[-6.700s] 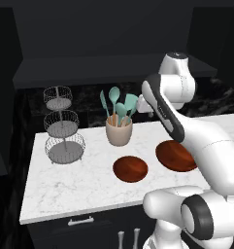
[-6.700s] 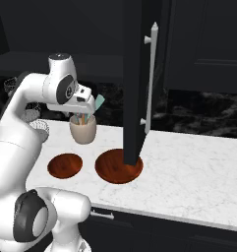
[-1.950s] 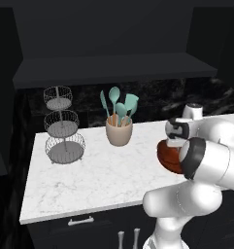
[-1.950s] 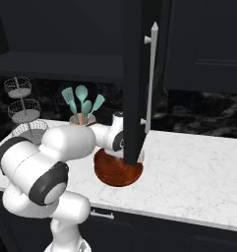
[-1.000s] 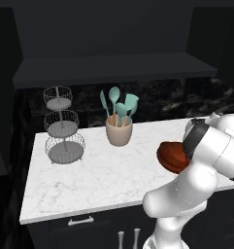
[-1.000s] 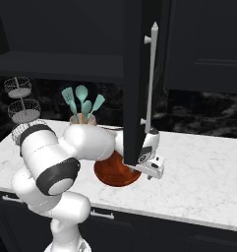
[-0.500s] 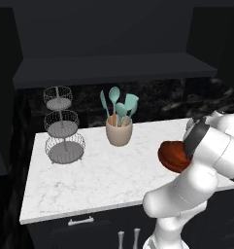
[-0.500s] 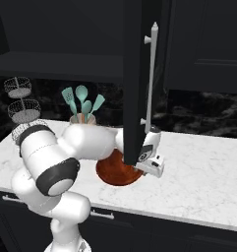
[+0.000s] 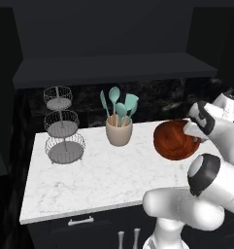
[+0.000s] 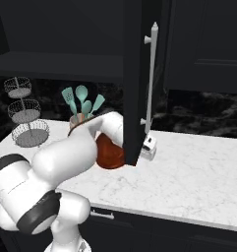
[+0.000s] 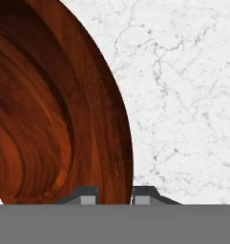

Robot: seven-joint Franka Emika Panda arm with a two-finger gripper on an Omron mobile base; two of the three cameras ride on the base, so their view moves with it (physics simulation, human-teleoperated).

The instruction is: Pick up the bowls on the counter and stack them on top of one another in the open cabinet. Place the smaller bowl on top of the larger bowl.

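While the rim of the wide glossy reddish-brown bowl (image 11: 64, 114) is being pinched, the two-finger gripper (image 11: 115, 196) is clenched on it, one dark fingertip (image 11: 88, 195) inside the rim and the other outside, per hand view. The larger bowl (image 9: 174, 140) is being held tilted, w/ its inside turned toward the left base cam, over the middle of the white marble counter (image 9: 89, 180); whether it is touching the slab cannot be told. From the right base view the bowl (image 10: 109, 152) is being partly hidden behind the white arm and the edge of the black cabinet door (image 10: 137, 74), close to the counter (image 10: 189, 182).

The open matte black wall cabinet (image 9: 113, 68) is being seen above the counter, its shelf floor dark. A beige utensil cup w/ teal spoons (image 9: 119, 131) is standing just left of the bowl, apart from it. A three-tier wire basket stand (image 9: 62, 126) is standing near the counter's left end.
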